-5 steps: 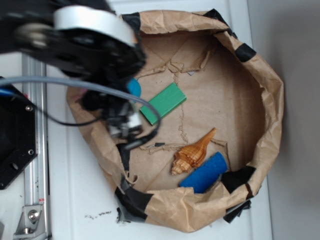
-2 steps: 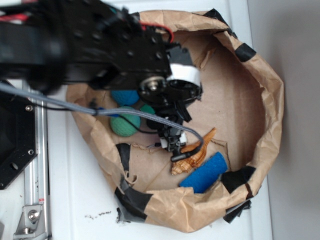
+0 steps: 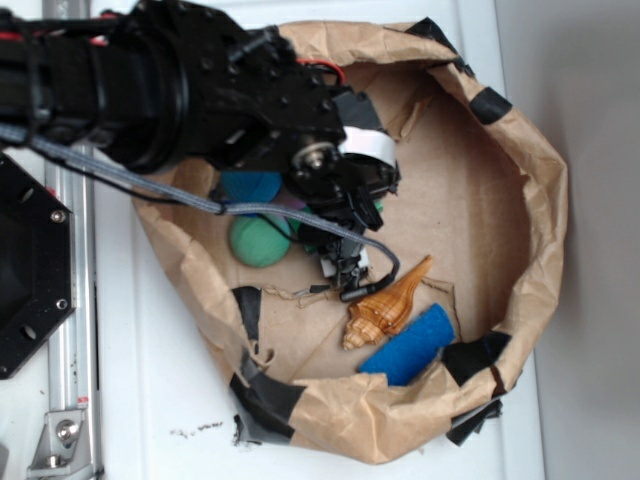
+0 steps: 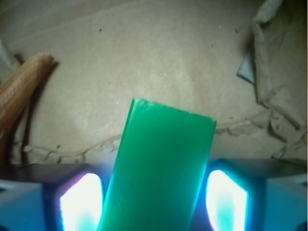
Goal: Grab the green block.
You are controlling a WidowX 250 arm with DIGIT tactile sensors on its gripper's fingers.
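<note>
Exterior view: the arm reaches from the left over a brown paper bag rolled down into a nest on the white bench. Its end effector points down onto the bag's floor and hides nearly all of the block; only a sliver of green shows at its edge. A green ball lies just left of it, with a blue ball touching that one from above. A shell sits just below and right, beside a blue cylinder. From here I cannot tell how wide the fingers stand.

Wrist view: the block lies between the two fingers, angled a little off their line. The end effector stands open, with a narrow gap showing on each side, so nothing is gripped yet. The shell's tip shows at the left.

The risks, as I judge them: because the slab is skewed, closing may twist it or squeeze it out forward. Its smooth faces could slip on lifting. The torn paper may snag a fingertip.
</note>
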